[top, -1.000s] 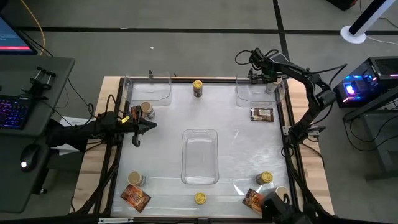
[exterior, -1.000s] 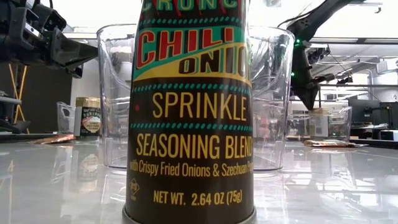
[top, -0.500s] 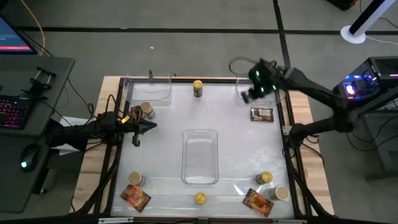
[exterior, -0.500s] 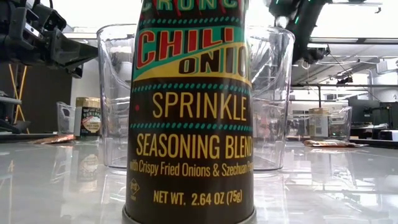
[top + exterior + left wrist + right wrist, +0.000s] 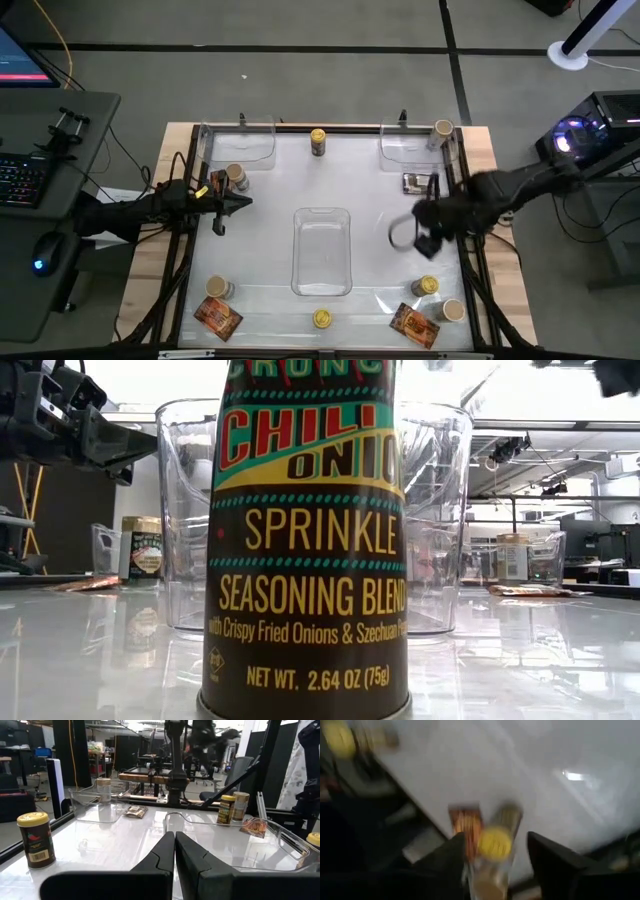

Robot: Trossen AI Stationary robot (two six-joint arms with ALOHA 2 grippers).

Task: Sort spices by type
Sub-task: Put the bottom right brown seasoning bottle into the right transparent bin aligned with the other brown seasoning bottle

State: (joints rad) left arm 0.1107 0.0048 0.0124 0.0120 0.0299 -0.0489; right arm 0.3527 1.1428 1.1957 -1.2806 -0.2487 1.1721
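R gripper (image 5: 428, 243) has swung from the bench's far-right corner tray (image 5: 412, 150) down toward the near-right corner, fingers (image 5: 559, 865) apart, nothing between them, over a yellow-lid jar (image 5: 426, 286) and a foil packet (image 5: 413, 324). A beige-lid jar (image 5: 443, 130) now stands in that tray. L gripper (image 5: 222, 205) waits at the left edge, fingers together.

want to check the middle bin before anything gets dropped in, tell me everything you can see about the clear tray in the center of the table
The clear tray is a see-through plastic bin, rectangular with rounded corners and a raised rim, sitting flat near the middle of the white table. Its long side runs from the far edge toward the near edge. It looks empty, with nothing visibly touching it. In the low view its tall clear walls rise behind the chili onion jar.
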